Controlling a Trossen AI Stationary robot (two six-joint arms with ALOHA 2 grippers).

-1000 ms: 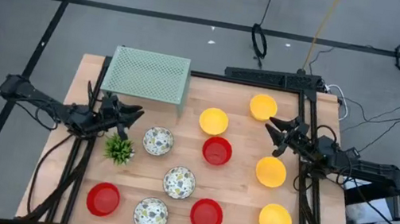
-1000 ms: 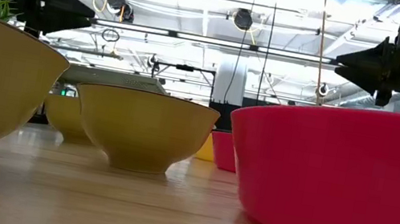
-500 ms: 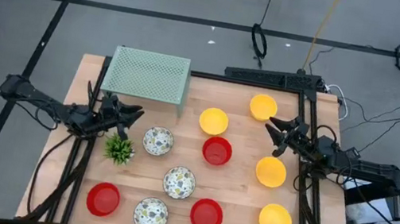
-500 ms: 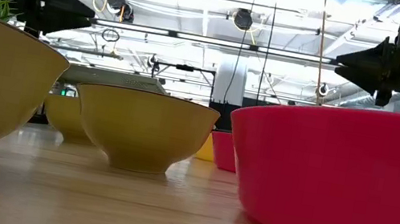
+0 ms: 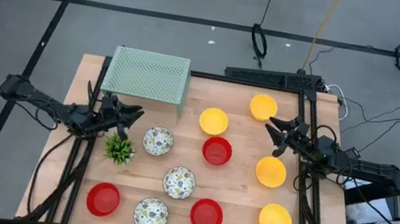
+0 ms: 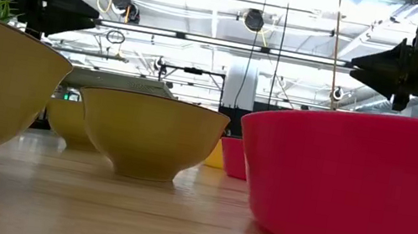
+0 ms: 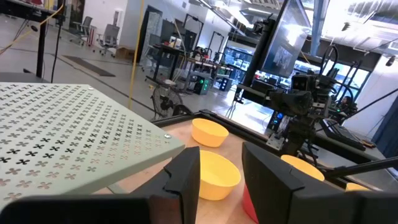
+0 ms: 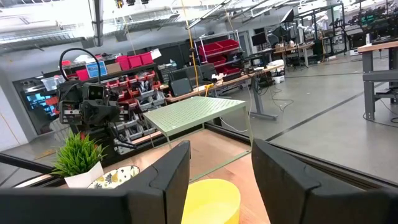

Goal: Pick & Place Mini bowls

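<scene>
Several mini bowls stand on their bases on the wooden table (image 5: pixel 236 190). Yellow ones include those at the far right (image 5: pixel 264 106) and at the middle (image 5: pixel 214 121). Three are red, one at the centre (image 5: pixel 217 151). Three are white and speckled, one near the left arm (image 5: pixel 157 141). My left gripper (image 5: pixel 134 111) is open and empty, hovering between the rack and the plant. Between its fingers the left wrist view shows a yellow bowl (image 7: pixel 214 171) farther off. My right gripper (image 5: pixel 272 127) is open and empty, hovering at the right, with a yellow bowl (image 8: pixel 211 199) ahead of it.
A pale green mesh rack (image 5: pixel 147 75) stands at the far left corner. A small green plant (image 5: pixel 119 148) stands just nearer than my left gripper. Black frame rails (image 5: pixel 306 201) run along both sides of the table. Bare wood lies between the bowls.
</scene>
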